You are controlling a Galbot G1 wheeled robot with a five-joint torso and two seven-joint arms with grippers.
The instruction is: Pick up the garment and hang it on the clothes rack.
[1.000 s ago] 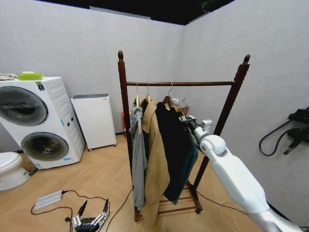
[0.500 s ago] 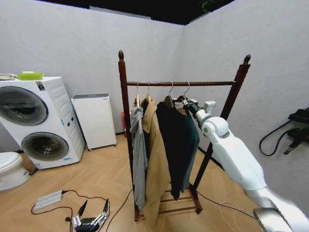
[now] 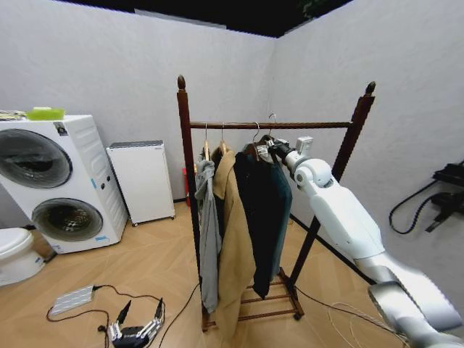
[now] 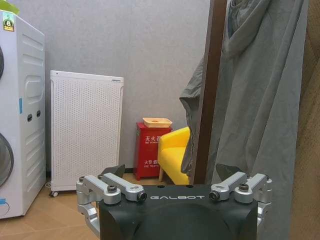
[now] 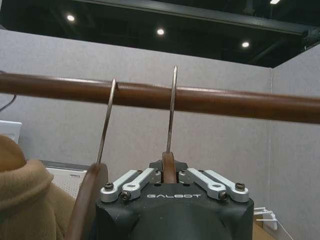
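While the right gripper [image 3: 274, 148] clamps the teal jacket's [image 3: 265, 210] wooden hanger [image 5: 168, 167] just under the clothes rack [image 3: 346, 148] rail, the left gripper [image 3: 138, 332] hangs spread wide near the rack's base.

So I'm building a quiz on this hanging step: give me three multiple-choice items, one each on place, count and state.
1. Where is the right gripper?
A. Near the floor
B. Up by the dark red-brown wooden clothes rack's rail
C. At the washer

2. How many garments hang beside the long dark teal jacket?
A. Three
B. None
C. Four

3. How is the right gripper?
A. Open, empty
B. Shut on the wooden hanger
C. Folded away

B: head view shows it at the rail. A: grey sweatshirt, tan coat, black garment. B: wrist view shows fingers clamping the hanger.
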